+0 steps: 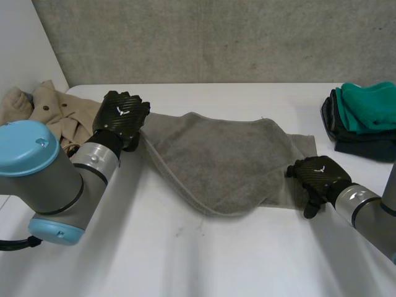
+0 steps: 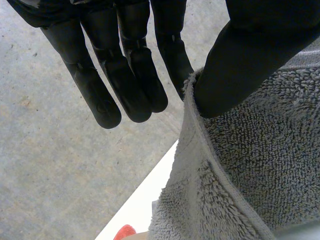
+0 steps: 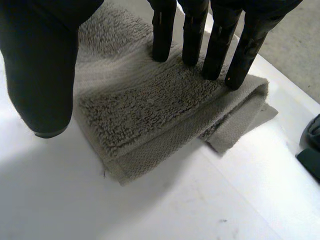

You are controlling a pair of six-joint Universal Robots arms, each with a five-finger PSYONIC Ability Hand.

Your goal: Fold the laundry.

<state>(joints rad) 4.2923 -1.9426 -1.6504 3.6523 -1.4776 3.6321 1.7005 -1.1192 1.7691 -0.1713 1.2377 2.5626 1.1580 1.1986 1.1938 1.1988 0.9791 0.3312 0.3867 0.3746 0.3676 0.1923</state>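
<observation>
A grey towel point(image 1: 229, 161) lies spread across the middle of the white table point(image 1: 204, 260), partly doubled over with a fold running along its near side. My left hand point(image 1: 122, 117) holds the towel's far left corner, raised a little off the table. In the left wrist view the thumb point(image 2: 240, 60) pinches the towel's hem point(image 2: 200, 150) against the straight fingers point(image 2: 170, 65). My right hand point(image 1: 318, 174) rests on the towel's near right corner. Its straight fingers point(image 3: 220, 45) press down on the folded layers point(image 3: 150, 110), and its thumb point(image 3: 40, 75) stands apart over the bare table.
A beige garment point(image 1: 49, 111) lies bunched at the back left. A stack of teal and dark folded clothes point(image 1: 365, 117) sits at the right edge, its dark corner point(image 3: 312, 150) close to my right hand. A grey wall runs behind the table.
</observation>
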